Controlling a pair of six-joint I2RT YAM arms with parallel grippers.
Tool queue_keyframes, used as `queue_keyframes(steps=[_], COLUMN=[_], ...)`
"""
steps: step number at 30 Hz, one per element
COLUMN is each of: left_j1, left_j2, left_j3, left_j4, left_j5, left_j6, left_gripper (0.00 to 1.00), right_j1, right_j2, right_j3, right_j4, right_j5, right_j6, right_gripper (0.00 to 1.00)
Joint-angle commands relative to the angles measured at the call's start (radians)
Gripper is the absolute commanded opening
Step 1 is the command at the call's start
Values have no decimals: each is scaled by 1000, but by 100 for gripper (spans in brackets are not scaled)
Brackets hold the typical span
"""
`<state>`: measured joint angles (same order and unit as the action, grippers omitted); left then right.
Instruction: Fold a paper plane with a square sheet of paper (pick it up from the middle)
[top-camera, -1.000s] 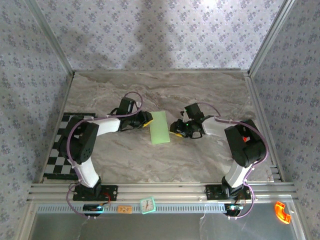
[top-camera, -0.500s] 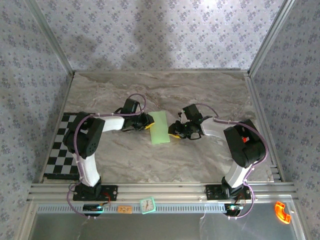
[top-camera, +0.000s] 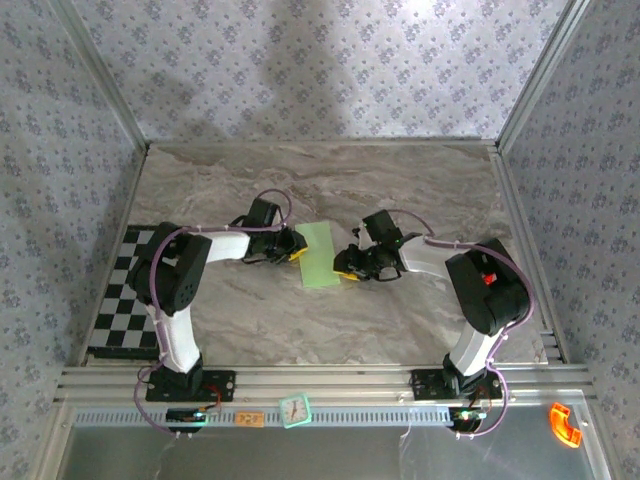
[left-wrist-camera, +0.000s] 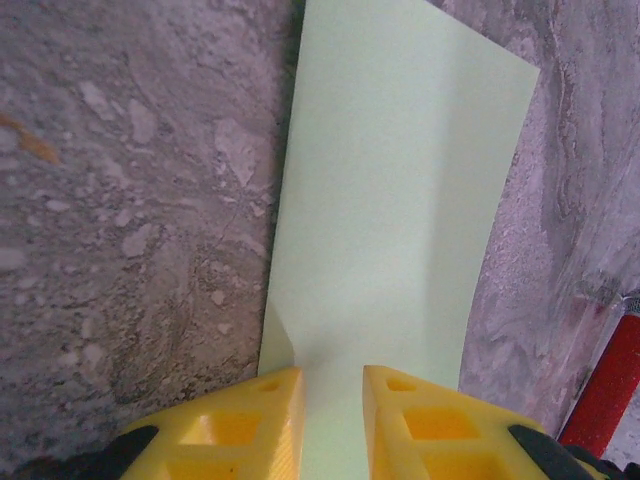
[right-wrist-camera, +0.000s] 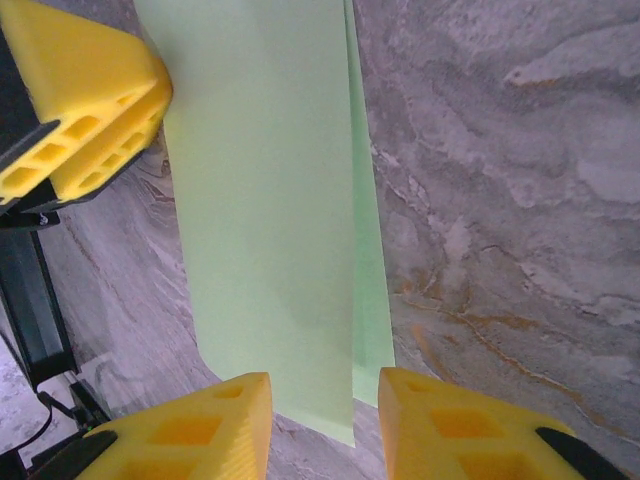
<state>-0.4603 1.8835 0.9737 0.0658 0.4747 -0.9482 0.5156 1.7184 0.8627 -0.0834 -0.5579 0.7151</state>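
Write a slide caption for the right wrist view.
Open right claw, its yellow fingers either side of the end of a folded pale green paper on the marble table.

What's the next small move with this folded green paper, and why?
Probably press the right gripper down on the paper, where its two layers lie slightly offset, so the left gripper, partly closed at the opposite edge, can sharpen the fold.
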Motion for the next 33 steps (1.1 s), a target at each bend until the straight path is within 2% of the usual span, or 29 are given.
queue_keyframes(steps=[1,7,22,33], left_j1=[-4,-3,-4,-4], left_j2=[37,38,31,30], left_j3=[13,13,10,11], left_j4=[-63,-63,-63,-64], left_j5=[-30,-30,-25,-26], left_j6=[-7,-10,-6,-4], left_gripper=[24,24,24,24], right_j1=[9,18,7,-11], right_j2=[23,37,33,40], right_j3=[1,4,-35,-69], right_j4=[-39,-24,76,249], right_j5=[-25,-53,-100,-158], right_j6=[-9,0,92,149], right_gripper=[36,34,22,31])
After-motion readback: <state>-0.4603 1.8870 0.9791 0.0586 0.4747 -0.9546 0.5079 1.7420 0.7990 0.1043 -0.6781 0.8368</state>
